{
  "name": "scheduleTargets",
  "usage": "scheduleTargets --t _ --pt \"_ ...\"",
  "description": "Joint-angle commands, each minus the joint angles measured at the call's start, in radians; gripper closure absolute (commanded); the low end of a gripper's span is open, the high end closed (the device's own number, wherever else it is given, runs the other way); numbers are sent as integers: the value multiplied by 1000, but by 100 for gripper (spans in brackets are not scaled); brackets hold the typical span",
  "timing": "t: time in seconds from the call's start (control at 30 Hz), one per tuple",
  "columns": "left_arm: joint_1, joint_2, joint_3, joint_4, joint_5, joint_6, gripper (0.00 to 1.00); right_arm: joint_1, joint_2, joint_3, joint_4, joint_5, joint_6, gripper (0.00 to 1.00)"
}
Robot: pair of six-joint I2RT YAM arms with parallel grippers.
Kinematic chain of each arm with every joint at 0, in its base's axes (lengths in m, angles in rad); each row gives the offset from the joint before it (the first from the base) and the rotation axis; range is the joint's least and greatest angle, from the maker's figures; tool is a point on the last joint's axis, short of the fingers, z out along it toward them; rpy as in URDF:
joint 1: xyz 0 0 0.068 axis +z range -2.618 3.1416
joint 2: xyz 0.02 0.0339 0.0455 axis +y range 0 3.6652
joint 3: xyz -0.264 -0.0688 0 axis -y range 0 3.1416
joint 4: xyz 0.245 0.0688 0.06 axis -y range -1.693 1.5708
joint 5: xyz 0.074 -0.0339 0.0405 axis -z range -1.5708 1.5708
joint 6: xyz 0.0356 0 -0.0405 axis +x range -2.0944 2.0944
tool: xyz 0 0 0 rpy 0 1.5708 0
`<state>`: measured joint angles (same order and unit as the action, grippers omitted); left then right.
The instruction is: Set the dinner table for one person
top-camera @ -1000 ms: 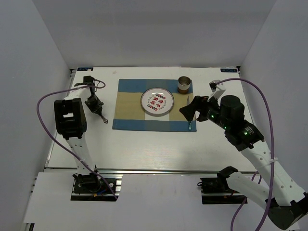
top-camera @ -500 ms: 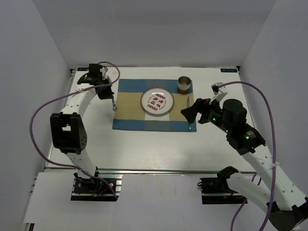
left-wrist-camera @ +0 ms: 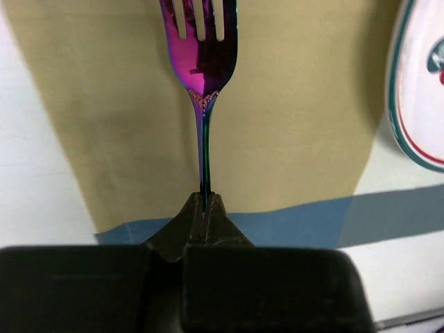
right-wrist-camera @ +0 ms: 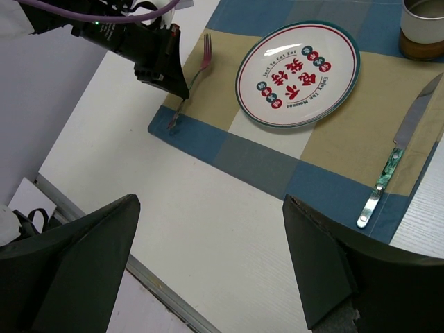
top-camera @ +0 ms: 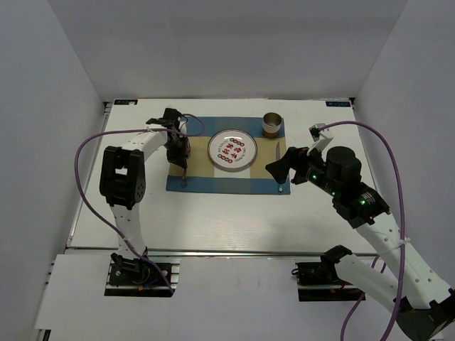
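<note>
Iridescent purple fork (left-wrist-camera: 201, 62), blue-and-tan checked placemat (right-wrist-camera: 257, 166), white plate (right-wrist-camera: 298, 74) rimmed green and red.

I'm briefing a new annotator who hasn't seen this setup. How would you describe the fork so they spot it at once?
On the white table, find the blue-and-tan checked placemat with the plate in its middle. Left of that plate, the left gripper pinches the fork by its handle. It is iridescent purple with tines, unlike the green-handled knife right of the plate.

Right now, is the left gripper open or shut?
Shut on the fork: in the left wrist view the left gripper pinches the handle tight, over the placemat.
</note>
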<state>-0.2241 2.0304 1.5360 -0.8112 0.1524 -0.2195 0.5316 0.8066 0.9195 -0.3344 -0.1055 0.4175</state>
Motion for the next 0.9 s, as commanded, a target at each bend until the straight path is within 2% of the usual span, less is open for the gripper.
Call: scheduleTargets --t 0.0,0.13,0.33,0.87 --pt "6 -15 62 -26 -57 28 100 1 -15 10 25 -8 -14 11" --pt "6 10 88 -55 -132 51 100 -1 -21 2 28 -14 -11 11" --pt "-3 91 239 -192 -244 115 100 2 -23 -11 37 -20 -5 11" --pt "-3 96 188 -134 -185 100 100 2 -27 -27 41 -22 0 11"
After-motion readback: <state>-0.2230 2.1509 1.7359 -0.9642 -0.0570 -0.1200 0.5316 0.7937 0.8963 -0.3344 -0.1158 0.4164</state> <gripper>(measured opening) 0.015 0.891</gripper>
